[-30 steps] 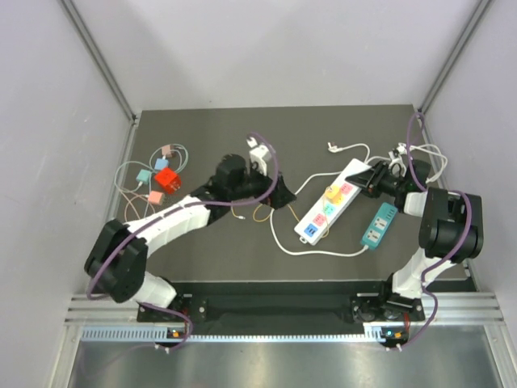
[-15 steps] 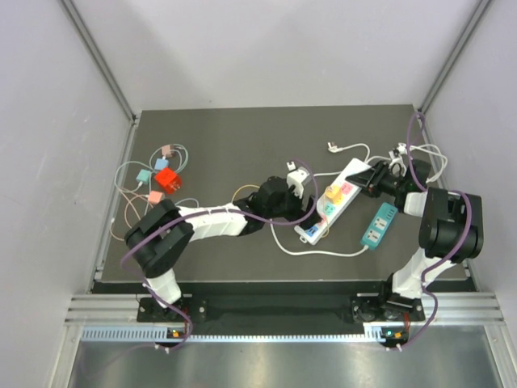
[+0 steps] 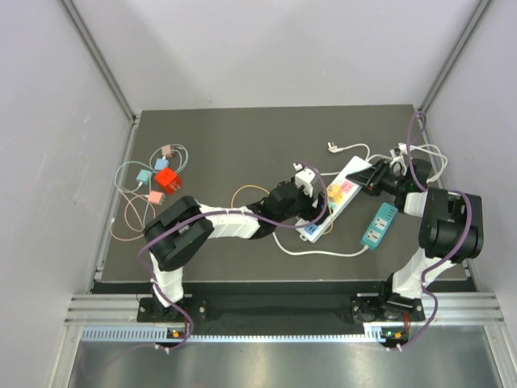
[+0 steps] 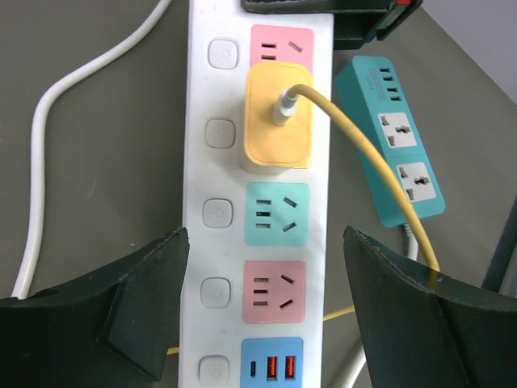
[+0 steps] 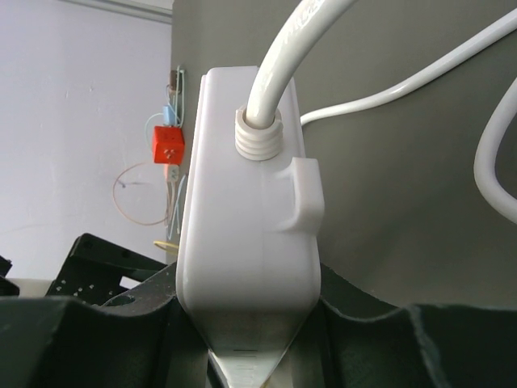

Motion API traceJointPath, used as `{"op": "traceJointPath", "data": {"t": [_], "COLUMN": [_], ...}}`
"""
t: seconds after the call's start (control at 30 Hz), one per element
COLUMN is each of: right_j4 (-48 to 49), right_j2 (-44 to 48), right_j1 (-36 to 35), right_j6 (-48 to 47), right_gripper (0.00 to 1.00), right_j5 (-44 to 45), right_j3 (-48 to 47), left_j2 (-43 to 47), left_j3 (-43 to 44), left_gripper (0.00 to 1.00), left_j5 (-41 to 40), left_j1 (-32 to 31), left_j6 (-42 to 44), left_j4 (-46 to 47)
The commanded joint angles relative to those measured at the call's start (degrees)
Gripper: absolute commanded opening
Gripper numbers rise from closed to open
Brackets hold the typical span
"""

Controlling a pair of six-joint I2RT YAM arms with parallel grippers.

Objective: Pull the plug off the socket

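A white power strip (image 3: 339, 199) lies slanted at the table's right of centre. A yellow plug (image 3: 332, 194) with a yellow cable sits in one of its sockets. In the left wrist view the yellow plug (image 4: 277, 123) is in the strip (image 4: 202, 202) beyond my fingers. My left gripper (image 4: 262, 311) is open and hovers over the strip's near end, one finger (image 4: 105, 315) on each side, above a pink socket. It is at the strip's lower end in the top view (image 3: 312, 217). My right gripper (image 5: 246, 323) is shut on the strip's cable end (image 5: 246, 210) and also shows in the top view (image 3: 368, 177).
A teal power strip (image 3: 378, 225) lies right of the white one; it also shows in the left wrist view (image 4: 392, 149). White cable (image 3: 319, 252) loops round the front. A red cube charger (image 3: 167, 179) and small coloured plugs with thin cables lie far left.
My left arm has swung right from the table's middle left to over the near end of the white strip. The right arm has not moved.
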State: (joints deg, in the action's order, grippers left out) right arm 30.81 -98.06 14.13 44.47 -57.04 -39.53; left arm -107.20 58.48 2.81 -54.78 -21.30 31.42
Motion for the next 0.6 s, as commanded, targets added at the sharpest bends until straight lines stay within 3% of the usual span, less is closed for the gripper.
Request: {"op": "traceJointPath", "data": {"t": [0.0,0.2,0.4,0.57], "right_j4": [5.31,5.4,5.32,5.4], "right_j2": [0.51,0.15,0.41,0.15], "right_j1": [0.99,0.99,1.07,0.99], "right_j6": [0.27,0.62,0.71,0.62], "right_gripper": [0.0,0.0,0.0,0.0], "right_j5": [-0.8,-0.8,-0.71,-0.62], "right_j3": [-1.08,-1.08,-0.9,-0.99], "left_j2": [-0.47,-2.66,-5.91,-7.23], "left_j3": [2.43,4.97,8.14,9.9], "left_gripper": [0.82,0.77,0.65,0.6], "left_j5": [-4.28,-4.3,-6.06,-8.69], "left_j1": [-0.15,-0.41,-1.11,-1.73], "left_j6": [0.55,0.12,0.55,2.22], "left_j4": [6.37,8.75,10.76,10.77]}}
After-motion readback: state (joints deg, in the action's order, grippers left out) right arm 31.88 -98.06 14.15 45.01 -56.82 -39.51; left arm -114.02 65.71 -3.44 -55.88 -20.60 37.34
